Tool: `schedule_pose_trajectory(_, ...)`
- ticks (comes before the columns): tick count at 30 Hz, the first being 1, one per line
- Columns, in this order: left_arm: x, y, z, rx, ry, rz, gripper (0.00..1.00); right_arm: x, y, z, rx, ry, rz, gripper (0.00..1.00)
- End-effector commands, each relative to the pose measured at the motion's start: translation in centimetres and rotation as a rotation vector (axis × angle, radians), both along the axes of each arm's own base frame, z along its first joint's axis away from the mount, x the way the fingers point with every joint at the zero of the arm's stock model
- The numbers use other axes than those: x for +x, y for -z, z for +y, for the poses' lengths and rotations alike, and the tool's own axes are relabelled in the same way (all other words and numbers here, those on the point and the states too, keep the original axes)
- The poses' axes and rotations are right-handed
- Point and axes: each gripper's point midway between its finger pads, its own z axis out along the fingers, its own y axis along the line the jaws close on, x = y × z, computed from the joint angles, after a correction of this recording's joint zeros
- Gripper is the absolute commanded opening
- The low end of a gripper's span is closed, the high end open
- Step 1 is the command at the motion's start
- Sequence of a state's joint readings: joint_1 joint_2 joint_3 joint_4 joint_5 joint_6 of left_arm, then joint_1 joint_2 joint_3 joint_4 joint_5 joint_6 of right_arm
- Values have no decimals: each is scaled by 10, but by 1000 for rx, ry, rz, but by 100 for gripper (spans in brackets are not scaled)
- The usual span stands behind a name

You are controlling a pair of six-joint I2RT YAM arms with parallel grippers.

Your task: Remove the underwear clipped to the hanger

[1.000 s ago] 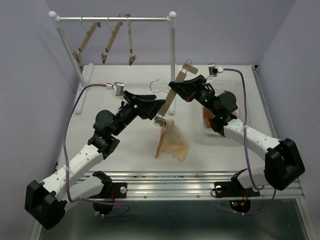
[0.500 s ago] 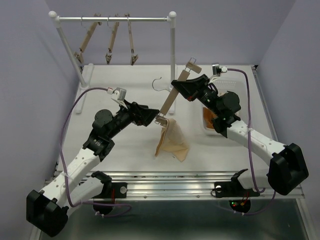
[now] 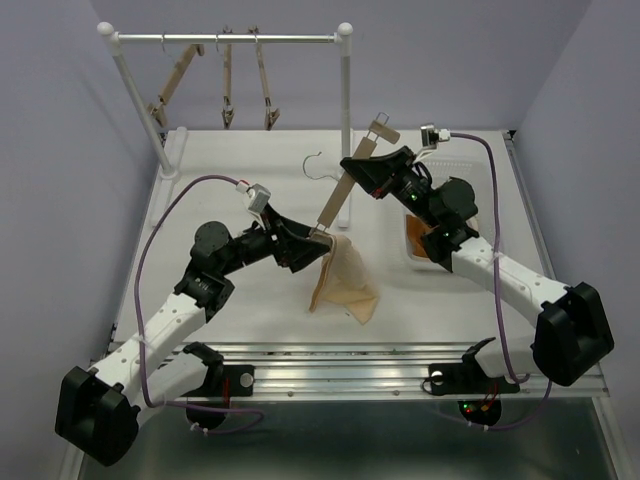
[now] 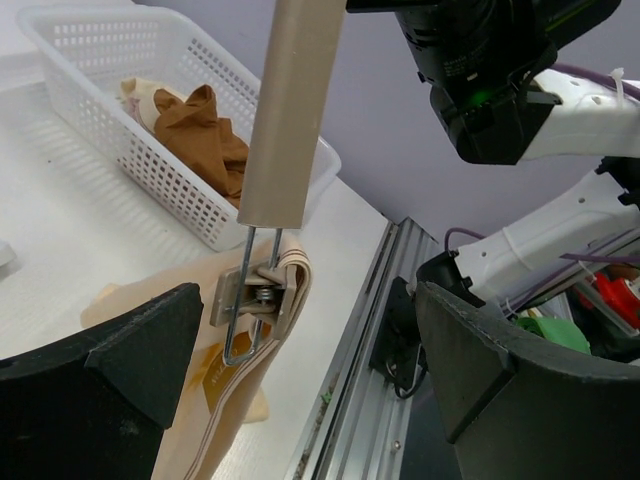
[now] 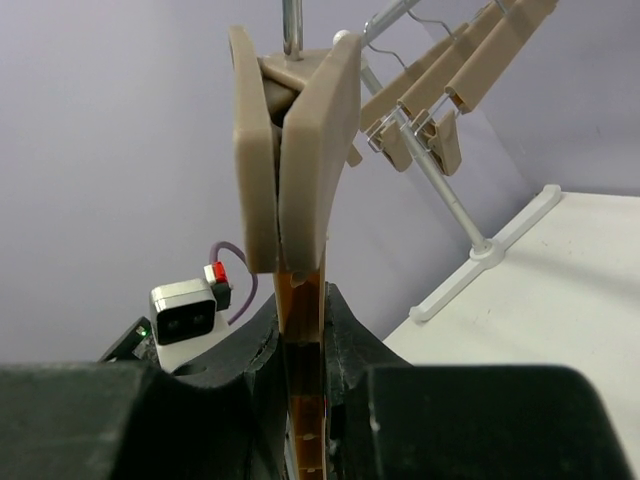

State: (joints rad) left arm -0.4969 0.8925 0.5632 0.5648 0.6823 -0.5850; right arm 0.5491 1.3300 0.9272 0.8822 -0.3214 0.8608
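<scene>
Cream underwear point(image 3: 343, 285), one piece, hangs from a clip point(image 4: 262, 295) of the one hanger point(image 3: 337, 197) clamped in the right hand point(image 3: 352, 172) over the table's middle, with the left hand point(image 3: 315, 250) spread apart around that clip, two more pieces point(image 4: 205, 125) lying in the basket point(image 4: 150, 175) by the right edge, and three other hangers point(image 3: 227, 90) on the far rack point(image 3: 300, 39).

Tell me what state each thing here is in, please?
Hanger: held up, tilted.
Right gripper: shut on the hanger.
Left gripper: open, facing the clip.
Beige underwear: still clipped, hanging down.
Basket: holds brown underwear.
Rack hangers: empty.
</scene>
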Motion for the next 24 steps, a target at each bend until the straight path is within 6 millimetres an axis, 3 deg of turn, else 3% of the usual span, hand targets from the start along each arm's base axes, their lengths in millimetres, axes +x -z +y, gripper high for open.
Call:
schedule_pose_trajectory(1, -12, -16, -4, -33, 77, -77, 99, -1, -34, -4, 60, 1, -67, 1)
schedule_pose_trajectory(4, -12, -16, -5, -33, 83, -77, 99, 2, -32, -2, 60, 3, -61, 1)
schedule_pose_trajectory(6, -13, -18, -4, -37, 85, -87, 94, 4, -31, -3, 57, 11, -60, 1)
schedule_pose_trajectory(10, -14, -20, -3, -41, 80, -98, 70, 6, -29, -5, 60, 29, -55, 1)
schedule_pose_trajectory(11, -14, -20, -4, -40, 80, -96, 53, 6, -29, -6, 63, 34, -51, 1)
schedule_pose_trajectory(14, -13, -20, -4, -41, 80, -92, 25, 7, -28, -6, 63, 36, -49, 1)
schedule_pose_trajectory(15, -12, -20, -4, -40, 79, -89, 3, 7, -28, -6, 60, 35, -51, 1)
schedule_pose_trajectory(24, -4, -22, 0, -40, 24, -98, 0, 4, -26, -5, 41, 17, -64, 1)
